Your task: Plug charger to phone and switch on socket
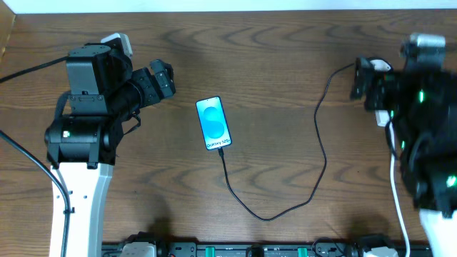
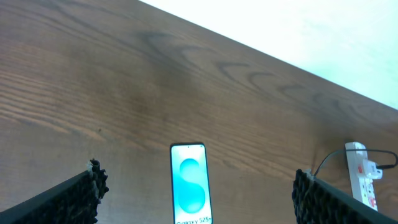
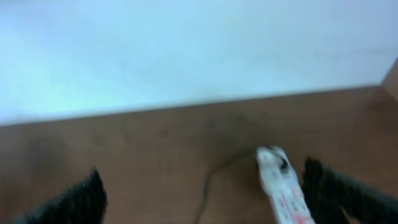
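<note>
Gaping empty, left gripper (image 2: pixel 199 184) and right gripper (image 3: pixel 204 179); charger (image 1: pixel 325 158) seemingly plugged into phone (image 1: pixel 214 123)

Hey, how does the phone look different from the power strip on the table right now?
The phone has a dark frame and a bright blue screen; the power strip is white with red markings. The phone lies in the open near mid-table, while the power strip sits far off at the table's right side. Both lie flat on the wooden table, and the black charger cable runs from one to the other.
</note>
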Controlling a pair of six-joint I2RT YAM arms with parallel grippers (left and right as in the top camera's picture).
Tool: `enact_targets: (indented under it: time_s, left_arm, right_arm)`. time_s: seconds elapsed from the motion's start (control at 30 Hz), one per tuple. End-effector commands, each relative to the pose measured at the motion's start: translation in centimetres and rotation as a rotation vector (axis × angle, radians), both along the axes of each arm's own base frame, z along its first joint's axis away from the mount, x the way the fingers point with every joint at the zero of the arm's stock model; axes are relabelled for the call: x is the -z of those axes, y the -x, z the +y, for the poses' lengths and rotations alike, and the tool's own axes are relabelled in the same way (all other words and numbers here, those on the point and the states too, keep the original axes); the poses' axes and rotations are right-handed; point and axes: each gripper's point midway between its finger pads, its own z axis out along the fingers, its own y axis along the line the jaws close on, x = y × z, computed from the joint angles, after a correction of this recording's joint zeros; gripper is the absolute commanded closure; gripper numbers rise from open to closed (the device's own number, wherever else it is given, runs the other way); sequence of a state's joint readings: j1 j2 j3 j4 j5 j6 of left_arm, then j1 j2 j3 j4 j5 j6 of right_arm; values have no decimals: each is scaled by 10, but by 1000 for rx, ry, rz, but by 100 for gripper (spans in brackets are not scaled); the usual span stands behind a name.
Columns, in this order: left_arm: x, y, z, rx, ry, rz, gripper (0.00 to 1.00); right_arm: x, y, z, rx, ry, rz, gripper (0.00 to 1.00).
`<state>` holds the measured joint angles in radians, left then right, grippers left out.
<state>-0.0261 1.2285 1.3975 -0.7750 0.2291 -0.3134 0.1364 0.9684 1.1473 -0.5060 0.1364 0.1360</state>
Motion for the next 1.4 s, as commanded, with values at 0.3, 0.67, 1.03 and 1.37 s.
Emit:
enact_targets:
  time_s: [0.3,0.67,1.03,1.37]
  left_arm:
    - [-1,0,2,-6,-13,-4,2]
    - [-1,0,2,-6,-13,-5,2]
    - [-1,0,2,-6,-13,-4,3]
    - [-1,0,2,-6,-13,-4,3]
  right_arm:
    - [87,54,-11,6,-30,-239,1]
    - [145,83,-14,6,-45,-352,1]
    - [174,86,-14,4,-44,-349,1]
    - [197,87,-6,-39,-42,-255,1]
